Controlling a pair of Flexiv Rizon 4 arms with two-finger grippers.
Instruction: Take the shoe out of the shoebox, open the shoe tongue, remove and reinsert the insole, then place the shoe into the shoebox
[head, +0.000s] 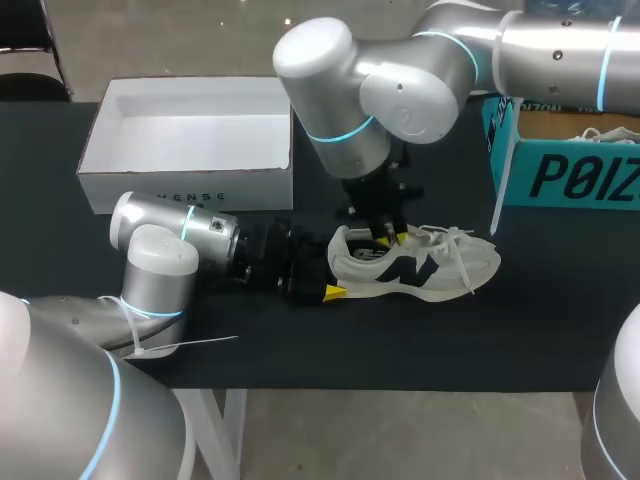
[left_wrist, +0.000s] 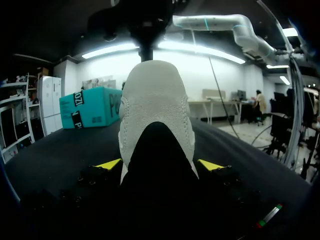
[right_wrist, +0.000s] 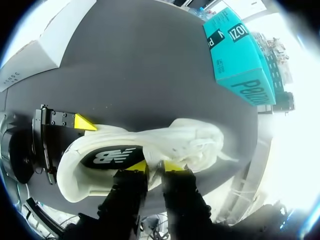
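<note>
Hidden: from our left wrist, the heel blocks the rest of the shoe (head: 425, 265).
Left tool (left_wrist: 160, 165): clamped on that heel, one yellow tip against each side.
Shoe: on its sole on the black counter (head: 400, 340), outside both boxes.
Right tool (right_wrist: 155, 166): at the shoe's mouth by the tongue (right_wrist: 167, 145); nearly shut; whether still closing, we cannot tell.
Print: logo on the dark insole (right_wrist: 111, 157); faint letters on the white shoebox (head: 190, 187); large letters, cut off, on the teal box (head: 570, 175).
</note>
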